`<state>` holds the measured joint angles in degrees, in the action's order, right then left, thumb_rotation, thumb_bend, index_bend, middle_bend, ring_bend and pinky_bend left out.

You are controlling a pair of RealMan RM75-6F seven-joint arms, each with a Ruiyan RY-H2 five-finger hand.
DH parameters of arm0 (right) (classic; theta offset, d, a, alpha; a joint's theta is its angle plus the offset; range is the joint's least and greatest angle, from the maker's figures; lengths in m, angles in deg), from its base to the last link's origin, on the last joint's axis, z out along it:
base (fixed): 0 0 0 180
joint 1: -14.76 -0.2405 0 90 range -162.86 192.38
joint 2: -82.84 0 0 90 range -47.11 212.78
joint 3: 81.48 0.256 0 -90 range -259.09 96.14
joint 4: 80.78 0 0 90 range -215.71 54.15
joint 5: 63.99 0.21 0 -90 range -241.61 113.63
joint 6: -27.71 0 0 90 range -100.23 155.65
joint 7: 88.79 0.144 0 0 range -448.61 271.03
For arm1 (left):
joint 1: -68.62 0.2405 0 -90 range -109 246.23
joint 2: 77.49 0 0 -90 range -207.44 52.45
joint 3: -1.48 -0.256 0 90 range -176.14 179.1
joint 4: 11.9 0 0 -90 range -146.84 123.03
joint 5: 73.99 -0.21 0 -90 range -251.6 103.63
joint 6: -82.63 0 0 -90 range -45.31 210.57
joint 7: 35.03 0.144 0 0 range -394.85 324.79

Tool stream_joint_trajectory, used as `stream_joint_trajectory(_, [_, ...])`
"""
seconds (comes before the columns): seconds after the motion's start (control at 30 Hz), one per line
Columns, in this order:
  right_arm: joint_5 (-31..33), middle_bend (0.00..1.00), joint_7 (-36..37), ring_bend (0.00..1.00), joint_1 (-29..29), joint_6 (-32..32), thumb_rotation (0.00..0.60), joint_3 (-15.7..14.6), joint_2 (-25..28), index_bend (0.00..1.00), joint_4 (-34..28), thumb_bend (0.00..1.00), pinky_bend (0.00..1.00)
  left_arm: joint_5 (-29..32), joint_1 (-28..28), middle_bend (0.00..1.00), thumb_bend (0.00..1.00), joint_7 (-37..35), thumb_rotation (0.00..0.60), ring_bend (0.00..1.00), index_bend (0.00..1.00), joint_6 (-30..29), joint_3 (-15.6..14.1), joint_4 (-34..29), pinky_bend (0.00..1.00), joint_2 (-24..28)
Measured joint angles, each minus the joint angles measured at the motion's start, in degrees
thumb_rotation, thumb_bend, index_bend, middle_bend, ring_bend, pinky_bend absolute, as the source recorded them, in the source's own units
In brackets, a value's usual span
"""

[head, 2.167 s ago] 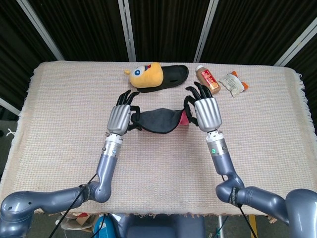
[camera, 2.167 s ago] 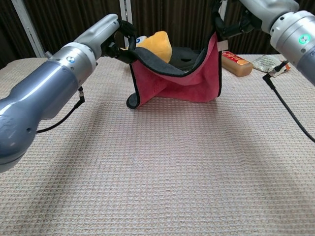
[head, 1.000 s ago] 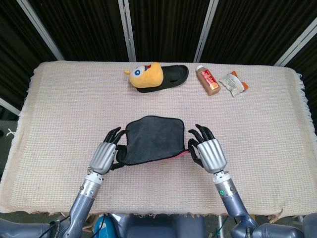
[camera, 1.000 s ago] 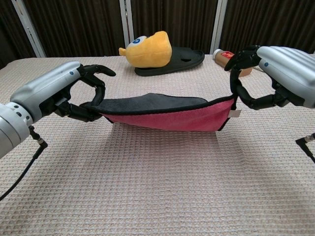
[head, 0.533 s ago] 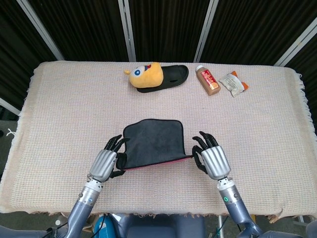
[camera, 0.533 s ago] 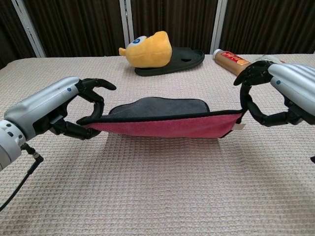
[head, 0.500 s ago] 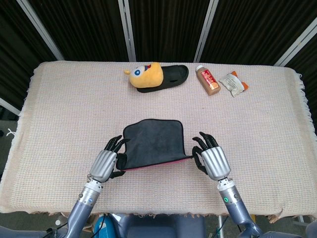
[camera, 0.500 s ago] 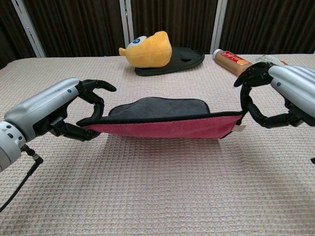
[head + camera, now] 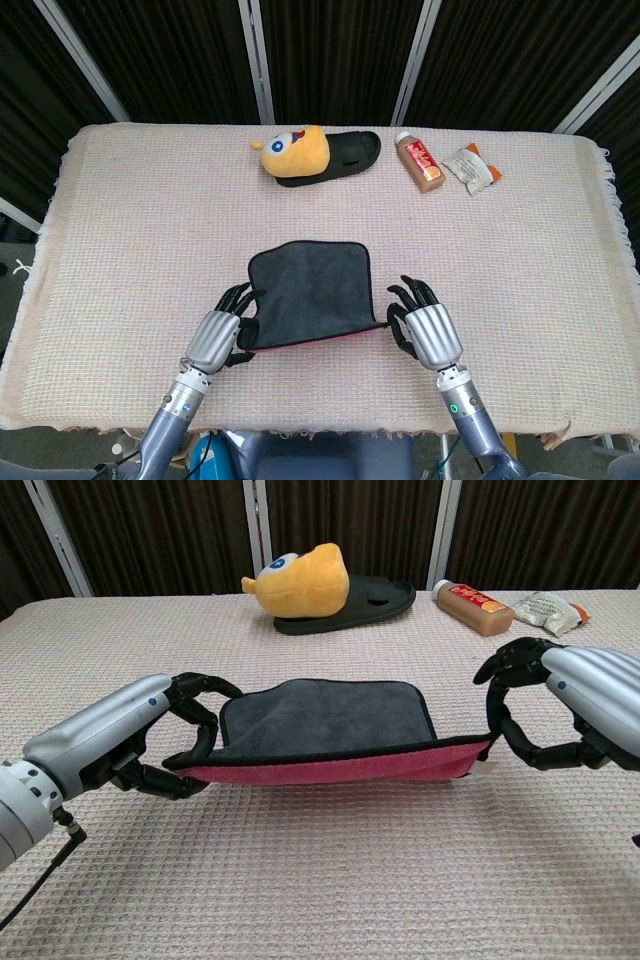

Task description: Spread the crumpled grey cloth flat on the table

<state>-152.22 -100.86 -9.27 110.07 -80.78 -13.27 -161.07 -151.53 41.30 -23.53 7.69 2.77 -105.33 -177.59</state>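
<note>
The grey cloth (image 9: 308, 290) (image 9: 325, 715), pink on its underside, is stretched out between my two hands near the table's front. Its far edge lies on the table; the near edge hangs just above the surface. My left hand (image 9: 214, 340) (image 9: 120, 735) pinches the near left corner. My right hand (image 9: 430, 334) (image 9: 575, 705) pinches the near right corner, where a small white tag shows.
A yellow cartoon slipper (image 9: 312, 154) (image 9: 322, 588) lies at the back centre. To its right are a brown bottle (image 9: 420, 162) (image 9: 472, 607) on its side and a snack packet (image 9: 472, 168) (image 9: 548, 607). A woven beige mat (image 9: 120, 220) covers the table.
Both hands have drawn the cloth toward the front edge and lowered it. It went from a hanging bundle to a nearly flat sheet, and more of it now rests on the table.
</note>
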Motion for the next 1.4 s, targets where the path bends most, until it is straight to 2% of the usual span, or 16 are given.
stream_joint_trajectory(0.13, [-0.44,0.29,-0.65,0.14,0.30,-0.47,0.600,0.13,0.05,0.68,-0.40,0.57,0.19,0.04,0.10,0.13,0.49,0.18,0.600,0.00,0.71,1.13,0.08,-0.41,0.00,0.78])
stream_joint_trajectory(0.23, [-0.73,0.29,-1.19,0.14,0.57,-0.79,0.600,-0.06,0.17,0.64,-0.93,0.57,0.19,0.43,0.19,0.11,0.47,0.46,0.600,0.00,0.66,2.14,0.06,-1.07,0.00,1.53])
stream_joint_trajectory(0.47, [-0.02,0.25,-4.15,0.08,1.18,-2.81,0.600,-0.46,0.92,0.45,-3.04,0.55,0.12,2.44,0.21,0.04,0.29,2.31,0.600,0.00,0.46,5.33,-0.37,-3.08,0.00,3.96])
stream_joint_trajectory(0.53, [0.50,0.21,-5.39,0.05,1.35,-3.67,0.600,-0.58,1.19,0.37,-4.00,0.49,0.10,3.20,0.14,0.04,0.25,2.90,0.600,0.00,0.42,6.27,-0.45,-3.98,0.00,4.88])
stream_joint_trajectory(0.63, [1.36,0.13,-7.41,0.01,1.53,-4.99,0.600,-0.69,1.63,0.19,-5.43,0.32,0.06,3.91,0.02,0.02,0.16,3.48,0.600,0.00,0.35,7.54,-0.50,-5.13,0.00,6.19])
stream_joint_trajectory(0.7, [1.95,0.07,-8.76,0.00,1.63,-5.66,0.600,-0.72,1.93,0.08,-6.25,0.24,0.03,4.06,-0.12,0.00,0.08,3.80,0.600,0.00,0.26,8.22,-0.53,-5.59,0.00,6.84])
stream_joint_trajectory(0.77, [2.91,0.04,-10.68,0.00,1.76,-6.42,0.600,-0.70,2.41,0.02,-7.52,0.21,0.01,4.18,-0.31,0.00,0.02,4.08,0.600,0.00,0.16,8.83,-0.54,-6.19,0.00,7.60])
stream_joint_trajectory(0.87, [4.42,0.00,-13.56,0.00,2.05,-7.11,0.600,-0.42,3.53,0.00,-9.93,0.17,0.00,4.37,-0.55,0.00,0.00,4.44,0.600,0.00,0.04,9.43,-0.36,-7.34,0.00,8.82])
stream_joint_trajectory(0.97, [5.56,0.00,-15.66,0.00,2.43,-7.21,0.600,0.13,5.23,0.00,-12.28,0.17,0.00,4.26,-0.77,0.00,0.00,4.54,0.600,0.00,0.00,9.87,-0.17,-8.17,0.00,10.01])
stream_joint_trajectory(1.27, [3.21,0.00,-13.53,0.00,4.29,-4.30,0.600,0.13,11.66,0.00,-20.35,0.16,0.00,3.14,-1.35,0.00,0.00,2.56,0.600,0.00,0.00,10.91,0.73,-10.92,0.00,15.09])
stream_joint_trajectory(1.4, [2.62,0.00,-11.44,0.00,5.39,-2.78,0.600,0.34,14.24,0.00,-22.66,0.16,0.00,3.22,-1.66,0.00,0.00,3.03,0.600,0.00,0.06,10.80,1.68,-10.95,0.00,16.71])
